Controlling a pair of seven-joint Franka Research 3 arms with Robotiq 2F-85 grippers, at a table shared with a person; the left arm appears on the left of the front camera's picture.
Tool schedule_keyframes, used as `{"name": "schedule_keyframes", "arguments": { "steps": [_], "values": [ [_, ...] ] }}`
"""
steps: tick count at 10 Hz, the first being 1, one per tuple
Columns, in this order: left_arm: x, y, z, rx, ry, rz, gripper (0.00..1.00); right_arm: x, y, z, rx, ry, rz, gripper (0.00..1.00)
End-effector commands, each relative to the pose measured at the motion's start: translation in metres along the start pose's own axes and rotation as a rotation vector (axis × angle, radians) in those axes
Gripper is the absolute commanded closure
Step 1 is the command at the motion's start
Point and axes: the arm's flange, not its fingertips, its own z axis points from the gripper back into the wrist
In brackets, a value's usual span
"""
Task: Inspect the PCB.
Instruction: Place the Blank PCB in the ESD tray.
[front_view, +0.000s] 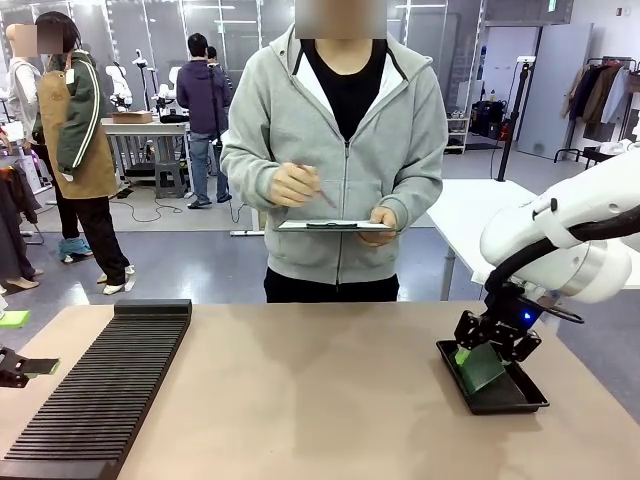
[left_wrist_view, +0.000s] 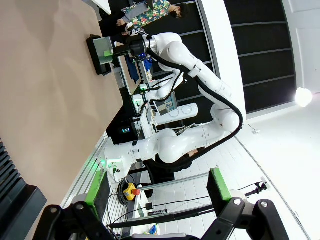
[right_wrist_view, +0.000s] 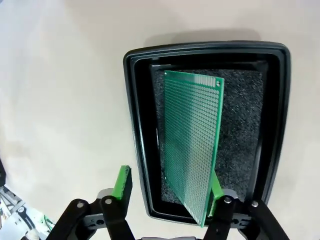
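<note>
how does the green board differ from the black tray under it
The green board is thin, with a dotted grid face; the black tray has a raised rim and a dark rough floor. The board stands tilted, leaning against one pad of the right gripper, while the tray lies flat on the table. The board is smaller, fitting inside the tray's rim. Both are rectangular.

The PCB (right_wrist_view: 192, 150) is seen as a thin green rectangular board with a fine dotted grid on its face. It is tilted up on edge over the black tray (right_wrist_view: 272, 125), its near corner resting against one green finger pad of the right gripper (right_wrist_view: 167, 192), whose other finger is set apart from it.
</note>
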Motion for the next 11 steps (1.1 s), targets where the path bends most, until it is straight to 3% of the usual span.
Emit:
{"name": "schedule_keyframes", "arguments": {
  "steps": [1,4,11],
  "values": [
    [0.001,-0.001,0.0,0.003,-0.002,-0.003,0.0,-0.007,0.011,0.011,-0.068,-0.02,-0.042,0.04],
    [0.001,-0.001,0.0,0.003,-0.002,-0.003,0.0,-0.013,0.018,0.029,-0.135,-0.037,-0.046,0.0],
    [0.001,-0.001,0.0,0.003,-0.002,-0.003,0.0,-0.007,0.015,0.035,-0.11,-0.045,-0.012,0.0]
  ]
}}
